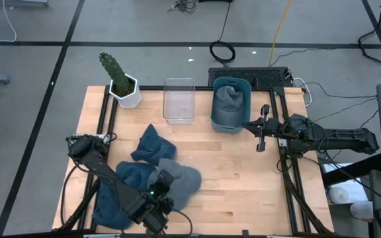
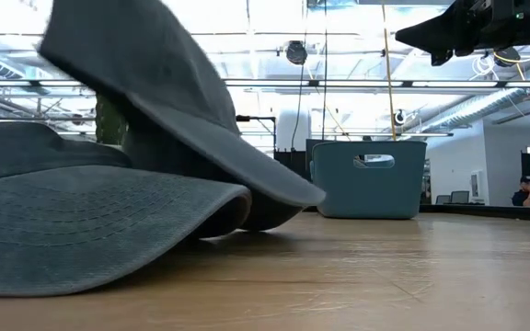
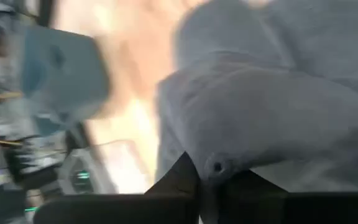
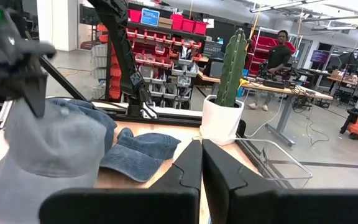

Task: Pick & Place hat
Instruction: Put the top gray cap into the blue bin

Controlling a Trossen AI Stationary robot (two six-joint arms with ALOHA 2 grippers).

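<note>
Four caps, two blue and two grey, are at the left half of the wooden table [image 1: 243, 178]. At the near left edge, a dark blue cap [image 1: 111, 198] lies half hidden under the left arm. Beside it, the left gripper [image 1: 162, 187] has its fingers pinched tight on a grey cap [image 1: 182, 180], gripping the crown by a fold beside an eyelet; the left wrist view is smeared, so little else reads there. From table height the grey cap's brim looks tilted up off the wood. Behind these lies a smaller blue cap [image 1: 152, 147]. Farther back stand a potted cactus [image 1: 120, 79], a clear plastic bin [image 1: 179, 100] and a teal bin [image 1: 231, 104] holding another grey hat. On the right, the right gripper [image 1: 261, 129] hangs empty, fingers pressed together, just beside the teal bin.
</note>
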